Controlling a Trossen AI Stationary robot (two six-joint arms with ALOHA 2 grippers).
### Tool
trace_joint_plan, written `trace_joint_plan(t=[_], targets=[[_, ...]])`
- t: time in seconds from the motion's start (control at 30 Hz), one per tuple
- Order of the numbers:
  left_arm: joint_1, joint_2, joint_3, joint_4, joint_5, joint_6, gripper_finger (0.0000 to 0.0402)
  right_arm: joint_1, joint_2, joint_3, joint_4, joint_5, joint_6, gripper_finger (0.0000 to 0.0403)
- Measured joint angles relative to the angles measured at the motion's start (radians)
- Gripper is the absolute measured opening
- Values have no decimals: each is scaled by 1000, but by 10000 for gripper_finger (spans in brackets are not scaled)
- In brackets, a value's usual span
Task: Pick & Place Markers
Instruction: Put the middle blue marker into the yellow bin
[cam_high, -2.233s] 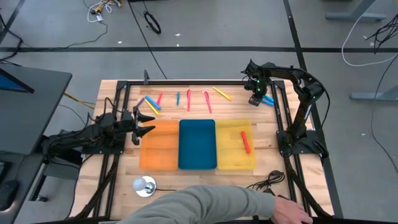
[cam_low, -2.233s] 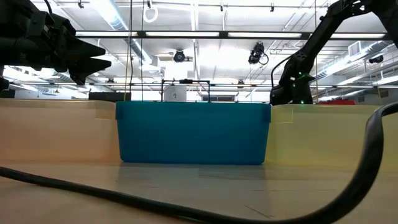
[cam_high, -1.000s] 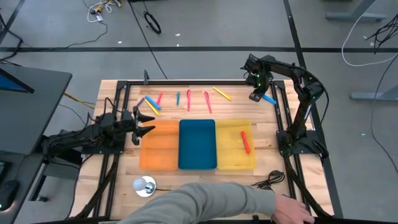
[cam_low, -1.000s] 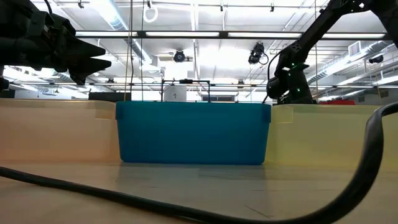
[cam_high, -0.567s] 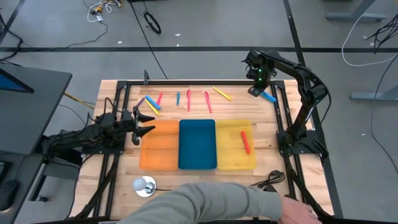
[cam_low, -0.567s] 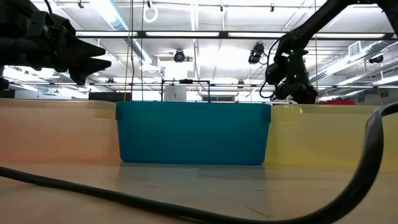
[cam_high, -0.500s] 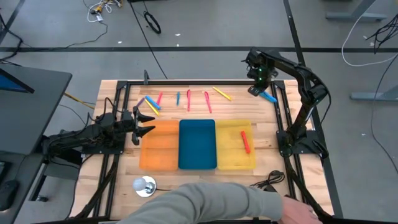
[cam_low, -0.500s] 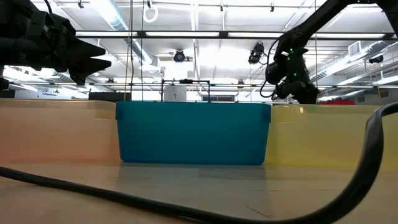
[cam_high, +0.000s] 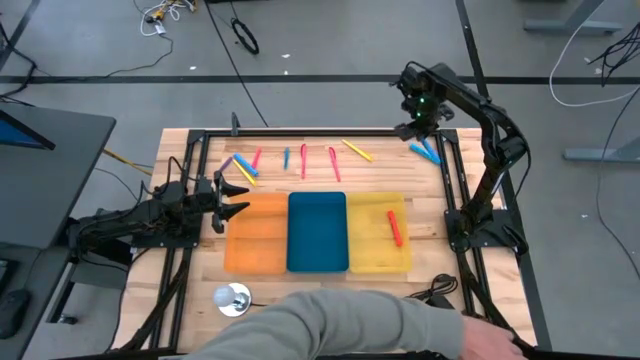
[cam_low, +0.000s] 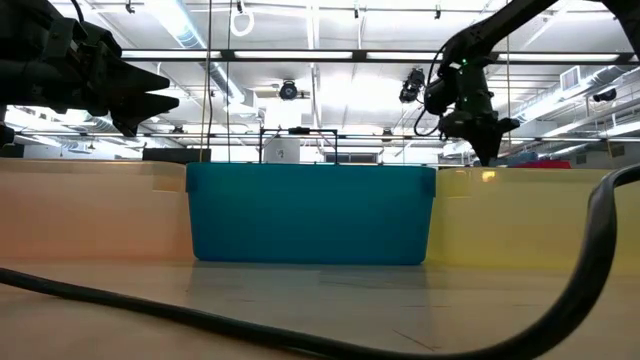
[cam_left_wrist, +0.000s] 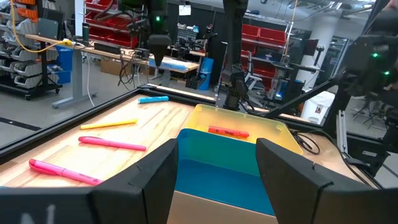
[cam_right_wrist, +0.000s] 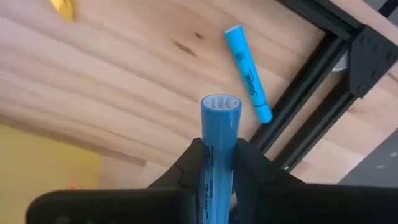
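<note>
My right gripper (cam_high: 412, 129) hangs above the table's far right corner, shut on a blue marker (cam_right_wrist: 219, 134); it also shows in the low view (cam_low: 487, 140). A second blue marker (cam_right_wrist: 247, 73) lies on the wood below, beside the black frame rail. More markers lie along the far side: pink (cam_high: 333, 163), yellow (cam_high: 357, 150), blue (cam_high: 286, 158). A red marker (cam_high: 396, 228) lies in the yellow tray (cam_high: 372, 258). My left gripper (cam_high: 235, 198) waits open, level, left of the orange tray (cam_high: 255, 240). My right gripper pinches the blue marker's printed barrel (cam_right_wrist: 214, 163) between its two fingers (cam_right_wrist: 251, 163), coming from above and pointing down. The marker runs along the fingers, and its round end (cam_right_wrist: 221, 104) sticks out past the fingertips toward the table. It is lifted clear of the wood.
The blue tray (cam_high: 317, 232) sits between the orange and yellow ones. A black frame rail (cam_high: 447, 170) runs along the right side. A person's grey sleeve (cam_high: 340, 325) reaches over the near edge, close to a round silver object (cam_high: 232, 298) and a black cable (cam_high: 432, 290).
My right gripper has risen straight up over the far right corner with the blue marker and has rolled about its own axis. The marker has come up clear of the table; the second blue marker has stayed where it lay.
</note>
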Motion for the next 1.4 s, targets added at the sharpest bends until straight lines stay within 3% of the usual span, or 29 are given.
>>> trace_joint_plan(t=[0.4,0.67,1.07,1.13,1.3,1.4], targets=[[0,0,0,0,0,0,222,7,-26,41,-58,-60,288,51],[0,0,0,0,0,0,222,10,-36,41,-56,-78,357,51],[0,0,0,0,2,0,222,162,-38,41,-56,-79,463,51],[1,0,0,4,43,-1,222,194,-46,40,-56,-78,477,51],[0,0,0,17,279,-1,222,286,-61,33,-56,-93,545,51],[0,0,0,17,310,-1,222,343,-71,33,-56,-99,583,51]])
